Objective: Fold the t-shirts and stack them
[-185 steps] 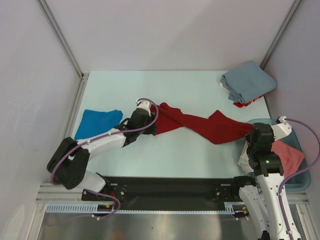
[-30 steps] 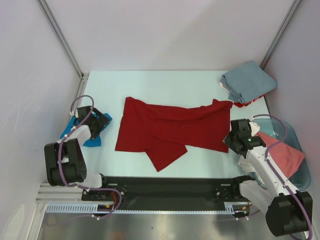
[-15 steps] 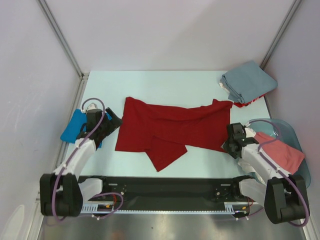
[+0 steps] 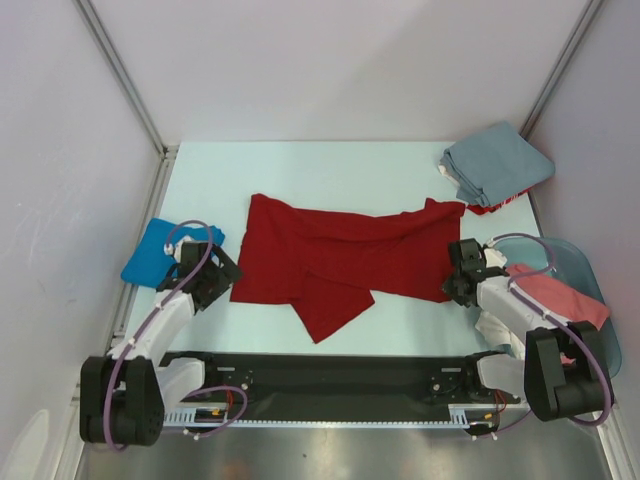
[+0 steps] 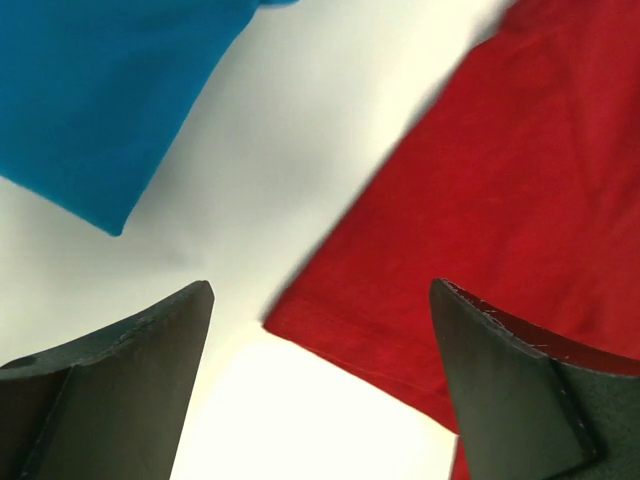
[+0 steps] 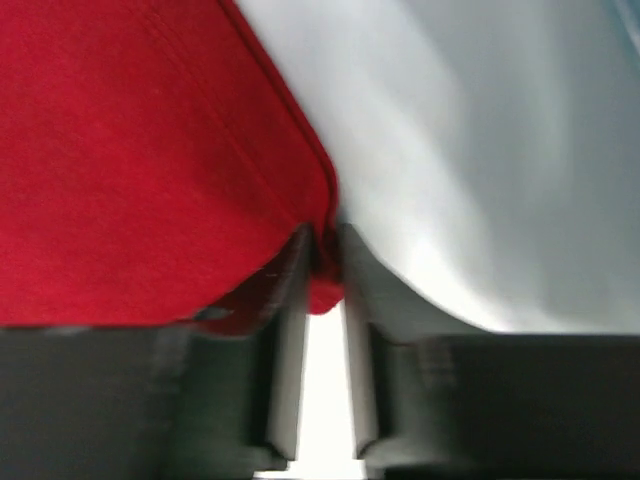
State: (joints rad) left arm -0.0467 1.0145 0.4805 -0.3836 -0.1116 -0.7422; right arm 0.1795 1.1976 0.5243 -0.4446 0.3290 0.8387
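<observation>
- At the near-left corner of the crimson t-shirt (image 4: 340,262), the left arm's fingers (image 5: 120,390) stand wide apart and hold nothing. The corner's stitched edge lies between them and slightly toward the right-hand one.
- At the near-right corner of the same shirt, the right arm's fingers (image 6: 285,340) are nearly together, with the red corner pinched in the slit between them.
- Each arm is nearest its own corner, so the coming lift turns on the left fingers closing over cloth that lies just ahead of them.
- The crimson t-shirt lies spread on the counter (image 4: 340,170), long axis running left to right, with a loose flap jutting toward the arm bases. I cannot tell which end is the neck.
- The blue t-shirt (image 4: 150,255) lies just left of the crimson one, apart from it.
</observation>
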